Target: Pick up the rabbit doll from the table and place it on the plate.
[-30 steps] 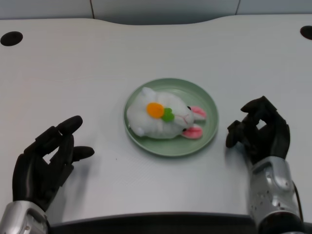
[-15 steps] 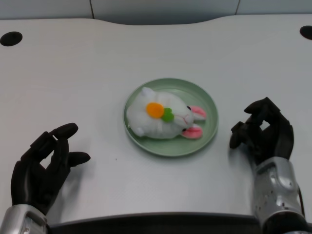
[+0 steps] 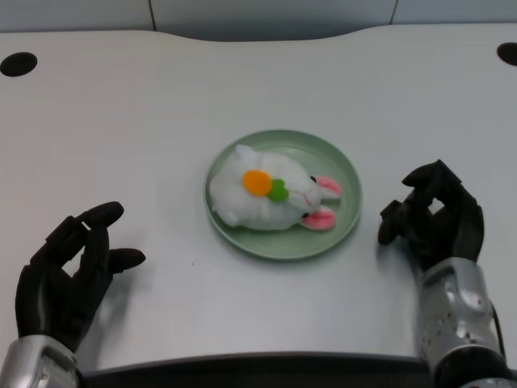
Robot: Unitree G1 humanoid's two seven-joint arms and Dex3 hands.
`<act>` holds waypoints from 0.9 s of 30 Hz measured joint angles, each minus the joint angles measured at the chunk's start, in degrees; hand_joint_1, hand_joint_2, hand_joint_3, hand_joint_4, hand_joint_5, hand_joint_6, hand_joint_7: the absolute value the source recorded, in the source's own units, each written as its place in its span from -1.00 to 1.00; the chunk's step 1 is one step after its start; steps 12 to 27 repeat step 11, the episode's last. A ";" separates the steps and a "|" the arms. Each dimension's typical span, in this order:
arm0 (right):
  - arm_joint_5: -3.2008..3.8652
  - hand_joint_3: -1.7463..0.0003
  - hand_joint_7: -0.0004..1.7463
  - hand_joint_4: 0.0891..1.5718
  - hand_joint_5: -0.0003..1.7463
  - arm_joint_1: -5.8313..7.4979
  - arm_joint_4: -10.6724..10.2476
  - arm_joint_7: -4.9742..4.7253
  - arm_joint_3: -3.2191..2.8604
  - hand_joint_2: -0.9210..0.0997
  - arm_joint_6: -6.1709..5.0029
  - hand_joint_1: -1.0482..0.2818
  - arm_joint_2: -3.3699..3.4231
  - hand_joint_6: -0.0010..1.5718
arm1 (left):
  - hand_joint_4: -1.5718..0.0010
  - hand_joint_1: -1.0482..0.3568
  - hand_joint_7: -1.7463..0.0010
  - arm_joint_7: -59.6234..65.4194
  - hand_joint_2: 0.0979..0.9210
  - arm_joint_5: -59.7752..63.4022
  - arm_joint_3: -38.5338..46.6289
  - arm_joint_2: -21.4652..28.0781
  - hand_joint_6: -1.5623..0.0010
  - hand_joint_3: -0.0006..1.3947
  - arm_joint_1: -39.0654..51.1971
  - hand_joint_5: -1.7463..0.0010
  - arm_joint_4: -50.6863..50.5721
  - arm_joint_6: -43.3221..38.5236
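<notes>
Rabbit doll [image 3: 271, 196] lies on its back on the plate [image 3: 343, 170] — so by my read the task's basically done, nothing left but parking the arm. My left hand [image 3: 69, 279] sits low at the table's [image 3: 121, 105] near-left corner, well apart from the plate, fingers spread & holding nothing. Doll's soft white plush, lumpy oval body, pink-lined ears pointing right, w/ an orange-and-green carrot patch on top. Plate's a round pale-green dish, smooth, shallow raised rim — doll fits inside it, tail end touching the left rim. Table's matte white, finely textured.
</notes>
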 measured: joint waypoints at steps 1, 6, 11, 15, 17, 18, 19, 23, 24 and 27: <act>-0.04 -0.55 1.00 1.00 0.73 -0.04 0.14 -0.11 0.00 -0.33 0.00 -1.00 -0.01 0.45 | 0.31 -0.13 0.11 0.29 1.00 0.01 0.14 -0.07 0.18 -0.26 -0.17 -0.70 0.26 0.00; 0.45 -0.50 1.00 1.00 0.70 -0.18 0.18 0.20 -0.46 -0.29 0.00 -1.00 0.04 0.46 | 0.34 -0.16 0.10 0.48 1.00 0.20 0.46 -0.10 0.18 -0.30 -0.76 -0.70 1.24 -0.18; 0.66 -0.48 1.00 1.00 0.69 -0.21 0.15 0.28 -0.63 -0.31 0.01 -1.00 0.07 0.46 | 0.36 -0.14 0.09 0.65 1.00 0.46 0.47 -0.08 0.19 -0.28 -1.04 -0.72 1.24 -0.20; 0.66 -0.48 1.00 1.00 0.69 -0.21 0.15 0.28 -0.63 -0.31 0.01 -1.00 0.07 0.46 | 0.36 -0.14 0.09 0.65 1.00 0.46 0.47 -0.08 0.19 -0.28 -1.04 -0.72 1.24 -0.20; 0.66 -0.48 1.00 1.00 0.69 -0.21 0.15 0.28 -0.63 -0.31 0.01 -1.00 0.07 0.46 | 0.36 -0.14 0.09 0.65 1.00 0.46 0.47 -0.08 0.19 -0.28 -1.04 -0.72 1.24 -0.20; 0.66 -0.48 1.00 1.00 0.69 -0.21 0.15 0.28 -0.63 -0.31 0.01 -1.00 0.07 0.46 | 0.36 -0.14 0.09 0.65 1.00 0.46 0.47 -0.08 0.19 -0.28 -1.04 -0.72 1.24 -0.20; 0.66 -0.48 1.00 1.00 0.69 -0.21 0.15 0.28 -0.63 -0.31 0.01 -1.00 0.07 0.46 | 0.36 -0.14 0.09 0.65 1.00 0.46 0.47 -0.08 0.19 -0.28 -1.04 -0.72 1.24 -0.20; 0.66 -0.48 1.00 1.00 0.69 -0.21 0.15 0.28 -0.63 -0.31 0.01 -1.00 0.07 0.46 | 0.36 -0.14 0.09 0.65 1.00 0.46 0.47 -0.08 0.19 -0.28 -1.04 -0.72 1.24 -0.20; 0.66 -0.48 1.00 1.00 0.69 -0.21 0.15 0.28 -0.63 -0.31 0.01 -1.00 0.07 0.46 | 0.36 -0.14 0.09 0.65 1.00 0.46 0.47 -0.08 0.19 -0.28 -1.04 -0.72 1.24 -0.20; 0.66 -0.48 1.00 1.00 0.69 -0.21 0.15 0.28 -0.63 -0.31 0.01 -1.00 0.07 0.46 | 0.36 -0.14 0.09 0.65 1.00 0.46 0.47 -0.08 0.19 -0.28 -1.04 -0.72 1.24 -0.20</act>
